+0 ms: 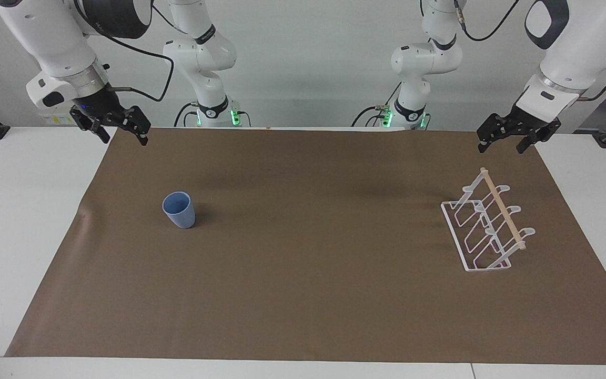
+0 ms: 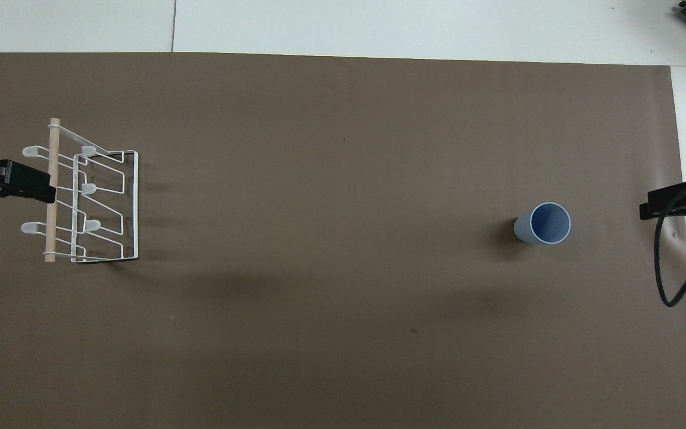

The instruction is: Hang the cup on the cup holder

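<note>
A single cup [image 1: 179, 209] stands upright on the desk [image 1: 29, 221], mouth up, toward the right arm's end. It is smooth light-blue plastic, round, without a handle, and narrows toward its base. It rests on a matte brown paper sheet [image 1: 303, 273] that covers most of the white desk; the sheet is flat with a slight wrinkle at its edge near the cup.

One cup holder [image 1: 487, 226] sits on the same sheet toward the left arm's end, well apart from the cup. It is a thin white wire rack with a rectangular base frame, bent loop prongs that slant upward, and rounded white tips at the prong ends. A single pale wooden rod [image 1: 502, 208] runs straight along its top. No cup hangs on it.

There are two hands, both black with two fingers. The right hand [image 1: 122, 134] hangs in the air over the edge of the brown sheet at its own end; its fingers are spread apart and hold nothing. The left hand [image 1: 504, 143] hangs over the sheet's edge at its end, above the holder and not touching it; its fingers are likewise parted and empty. In the overhead view the left hand's tip [image 2: 21, 182] overlaps the rod only by line of sight.
</note>
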